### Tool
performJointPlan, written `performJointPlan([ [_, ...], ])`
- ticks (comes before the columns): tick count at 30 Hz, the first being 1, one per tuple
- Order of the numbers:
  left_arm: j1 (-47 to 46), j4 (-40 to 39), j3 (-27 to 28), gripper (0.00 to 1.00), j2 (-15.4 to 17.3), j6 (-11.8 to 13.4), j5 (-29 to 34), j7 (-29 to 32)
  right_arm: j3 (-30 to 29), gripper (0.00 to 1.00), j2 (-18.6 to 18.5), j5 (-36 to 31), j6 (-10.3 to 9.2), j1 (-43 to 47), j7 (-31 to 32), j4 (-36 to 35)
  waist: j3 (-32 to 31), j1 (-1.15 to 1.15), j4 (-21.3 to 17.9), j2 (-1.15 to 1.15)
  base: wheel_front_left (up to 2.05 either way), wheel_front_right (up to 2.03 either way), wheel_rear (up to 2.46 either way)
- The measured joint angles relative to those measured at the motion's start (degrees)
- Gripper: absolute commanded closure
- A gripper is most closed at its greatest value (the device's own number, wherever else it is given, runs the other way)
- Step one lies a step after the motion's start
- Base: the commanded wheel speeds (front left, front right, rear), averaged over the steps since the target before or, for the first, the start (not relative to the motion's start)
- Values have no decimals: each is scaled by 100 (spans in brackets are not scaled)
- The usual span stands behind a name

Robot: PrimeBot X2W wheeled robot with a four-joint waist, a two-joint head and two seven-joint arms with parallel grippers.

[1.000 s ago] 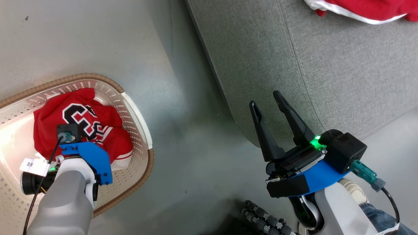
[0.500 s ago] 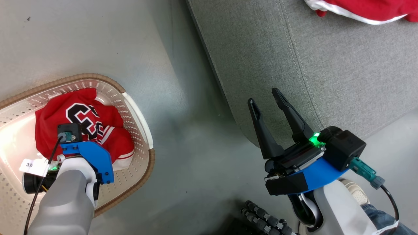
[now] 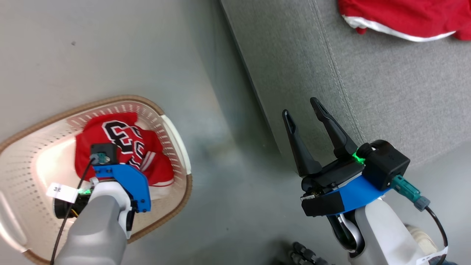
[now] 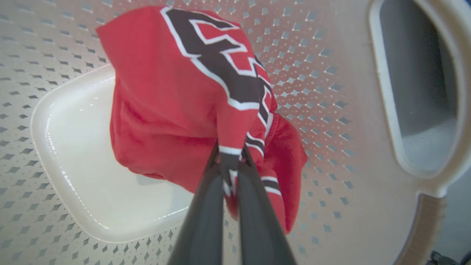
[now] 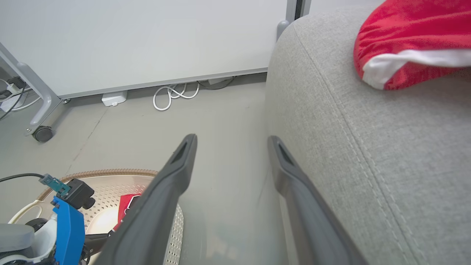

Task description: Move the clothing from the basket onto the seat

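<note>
We are clamping our left pincer (image 4: 230, 156) on a fold of the lettered jersey (image 4: 165, 95), which is sitting inside the basket (image 3: 121, 99) on the floor, left. Our right pincer (image 3: 299, 106) is hovering, fingers apart, at the near edge of the sofa (image 3: 386, 92); the plain red garment (image 3: 397, 16) is lying far right on it.

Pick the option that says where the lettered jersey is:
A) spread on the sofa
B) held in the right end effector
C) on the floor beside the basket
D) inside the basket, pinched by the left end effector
D: in the left wrist view the left end effector is shut on a fold of the jersey, with the basket wall around it. The right end effector is open and holds nothing.
</note>
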Motion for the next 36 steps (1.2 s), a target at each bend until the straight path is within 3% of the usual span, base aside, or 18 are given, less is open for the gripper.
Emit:
performJointPlan([
  [3, 59, 16, -83, 100, -114, -103, 2, -22, -51, 0, 2, -143, 0, 5, 0, 70, -248, 0, 148, 0, 0, 0, 0],
  [6, 186, 29, -209, 100, -288, -427, 2, -47, -154, 0, 4, -290, 0, 79, -2, 185, -633, 0, 380, 0, 0, 0, 0],
  [14, 435, -38, -521, 100, -489, -734, 8, -237, -277, 0, 8, -535, 0, 331, 22, 443, -1525, 0, 907, 0, 0, 0, 0],
  [20, 653, -302, -840, 100, -528, -844, -48, -367, -396, 0, 10, -642, 0, 611, 166, 492, -2206, -1, 1310, 0, 0, 0, 0],
  [36, 765, -2174, -2134, 100, -545, -875, -880, -372, -568, 0, 8, -776, 0, 1207, 586, 216, -3417, -1, 2313, 1, 0, 0, 0],
])
